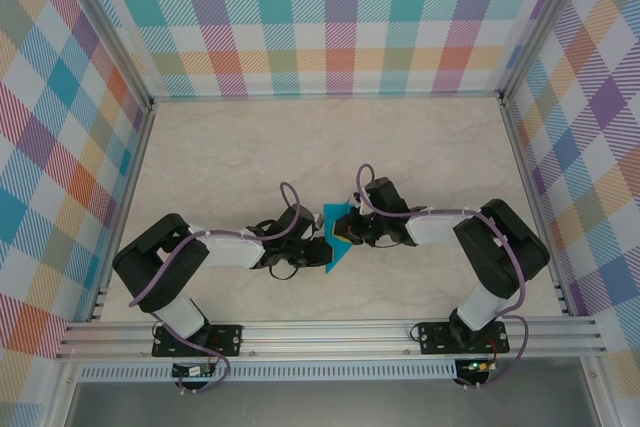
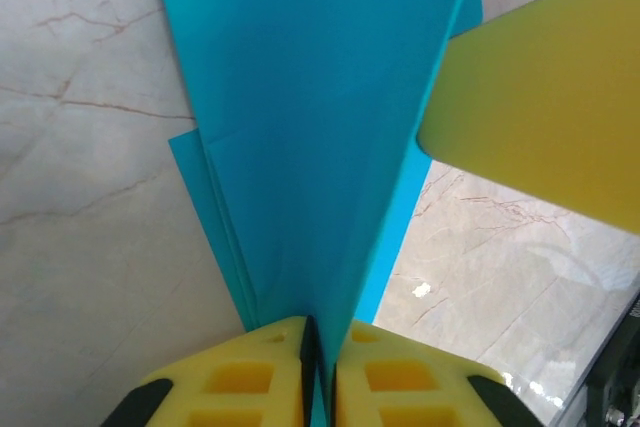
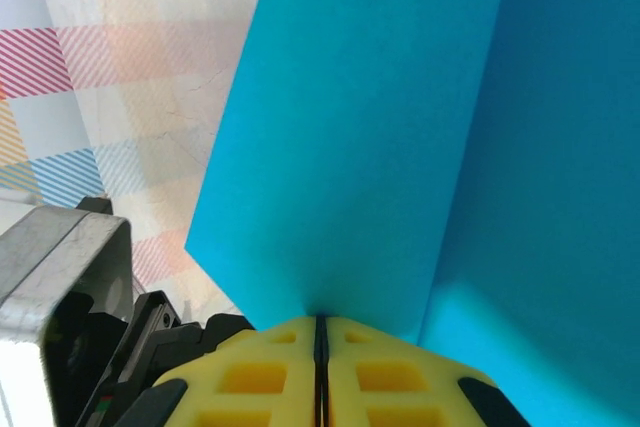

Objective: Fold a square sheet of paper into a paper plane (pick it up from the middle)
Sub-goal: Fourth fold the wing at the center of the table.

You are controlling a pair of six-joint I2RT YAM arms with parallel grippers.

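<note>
Left end effector [image 2: 318, 375]: its yellow pads stood nearly together, pinching the narrow end of the sheet of paper [image 2: 310, 127] in the slit between them.
Right end effector [image 3: 320, 357]: its yellow pads were pressed together, nipping the same sheet, which rose out of their seam.
Yellow finger [image 2: 540, 97]: in the left wrist view, one finger of the right end effector met the sheet's edge.
Sheet: teal-blue and folded into layers, it tapered toward the left end effector. Both end effectors held it over the middle of the counter [image 1: 250, 147]. Whether it touched the counter could not be told.
Counter: pale with marble veining.
Walls [image 1: 330, 17]: pastel plaid panels stood on three sides, set in aluminium posts.
Near edge: an aluminium rail [image 1: 330, 332] carried both arm bases.
Open room: bare counter lay beyond the arms and to both sides, widest toward the far wall.
</note>
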